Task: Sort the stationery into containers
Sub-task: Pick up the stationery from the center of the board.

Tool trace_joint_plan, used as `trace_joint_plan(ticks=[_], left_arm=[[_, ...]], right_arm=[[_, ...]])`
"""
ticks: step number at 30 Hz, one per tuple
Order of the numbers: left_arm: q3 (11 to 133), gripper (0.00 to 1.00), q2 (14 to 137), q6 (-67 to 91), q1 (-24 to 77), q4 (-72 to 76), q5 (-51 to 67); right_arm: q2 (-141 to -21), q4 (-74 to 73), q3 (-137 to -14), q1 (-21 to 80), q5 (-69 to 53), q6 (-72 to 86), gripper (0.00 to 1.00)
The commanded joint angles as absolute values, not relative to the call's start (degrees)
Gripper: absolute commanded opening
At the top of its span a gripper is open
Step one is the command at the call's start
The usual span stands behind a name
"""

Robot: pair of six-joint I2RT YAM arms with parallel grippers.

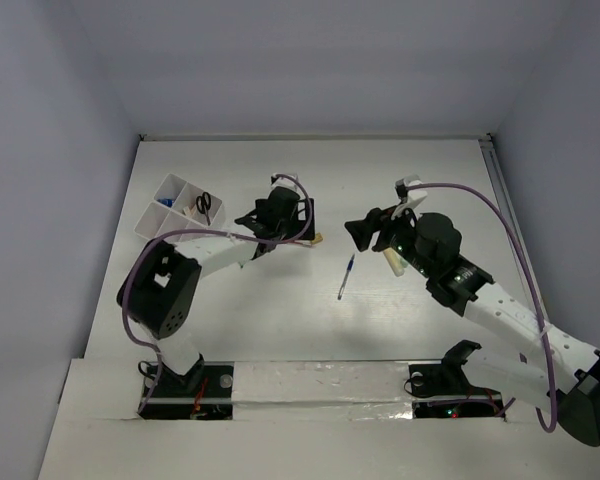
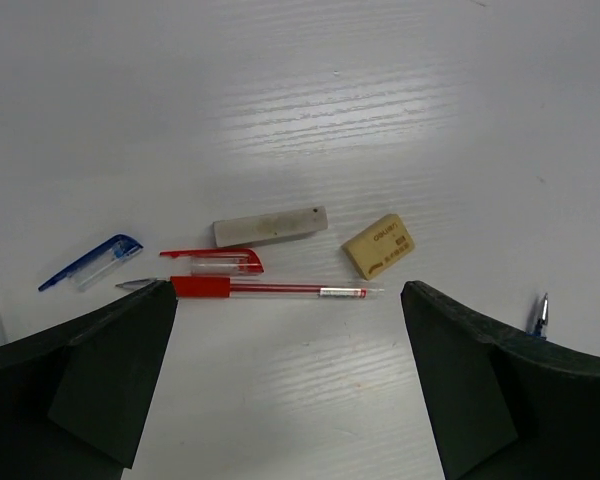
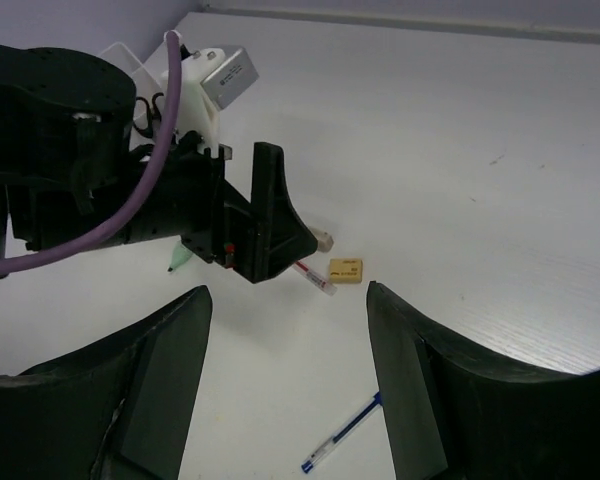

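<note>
Left gripper [image 2: 287, 296]: wide open, empty, poised directly above the red pen [image 2: 270, 290] on the desk [image 2: 310, 100].
Pen axis: we see it running finger to finger; a wrist turn looks needed.
Right gripper [image 3: 285, 300]: open, empty, farther from the red pen.
Box [image 1: 160, 215]: left of the red pen.

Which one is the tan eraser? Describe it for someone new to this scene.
Below the open left hand, a cluster lies on the table. The tan eraser sits at its right end in the left wrist view, above the red pen's end. It alone is short, yellowish and printed; the grey block beside it is longer.
</note>
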State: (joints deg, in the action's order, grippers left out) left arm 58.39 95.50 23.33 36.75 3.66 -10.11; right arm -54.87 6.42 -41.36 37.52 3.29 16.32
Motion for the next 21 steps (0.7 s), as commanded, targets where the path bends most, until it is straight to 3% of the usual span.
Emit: trace_joint_plan(ticks=[1,12,19,21], left_arm=[[62.49,0.95,97.72,25.40,37.70,6.50,-12.39],[64.42,0.92,104.15,24.87,37.71,8.79,-13.44],[65.30,0.81,106.78,23.47,38.23,8.17,-16.17],[65.83,0.71,107.31,23.03,38.23,7.91,-16.17]], right_arm=[[-53.96,7.91,-40.87,37.18,6.24,16.87,0.69],[-54.67,8.53,-40.61,37.18,5.36,17.05,0.70],[-55.72,8.61,-40.87,37.18,4.57,16.96,0.67],[-56.42,8.35,-41.13,37.18,4.22,16.96,0.67]])
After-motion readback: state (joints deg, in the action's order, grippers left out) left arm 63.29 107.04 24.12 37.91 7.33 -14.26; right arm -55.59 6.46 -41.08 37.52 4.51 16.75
